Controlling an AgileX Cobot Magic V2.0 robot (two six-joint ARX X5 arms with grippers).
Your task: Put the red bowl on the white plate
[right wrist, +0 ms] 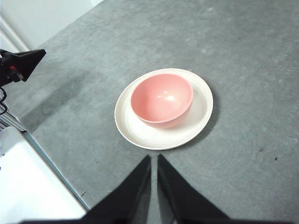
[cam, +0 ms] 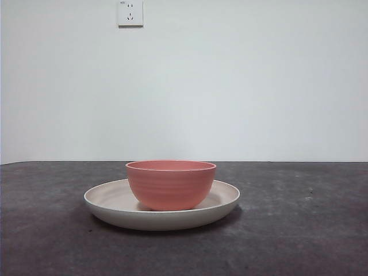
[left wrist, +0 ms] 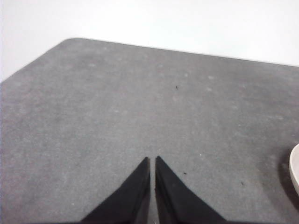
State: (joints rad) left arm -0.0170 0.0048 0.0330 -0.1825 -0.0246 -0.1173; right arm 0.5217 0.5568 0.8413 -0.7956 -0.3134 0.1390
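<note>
I see the red bowl (right wrist: pixel 162 100) sitting upright on the white plate (right wrist: pixel 202 108). My right gripper (right wrist: pixel 154 157) hovers above the table (right wrist: pixel 243 46), jaws together, empty; my left gripper (left wrist: pixel 153 159) likewise, off beside the plate.

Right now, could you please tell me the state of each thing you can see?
red bowl: upright, empty, sitting on the plate.
white plate: flat on the table, bowl on it.
left gripper: shut, holding nothing, above bare table.
right gripper: shut, holding nothing, raised clear of the plate.
</note>
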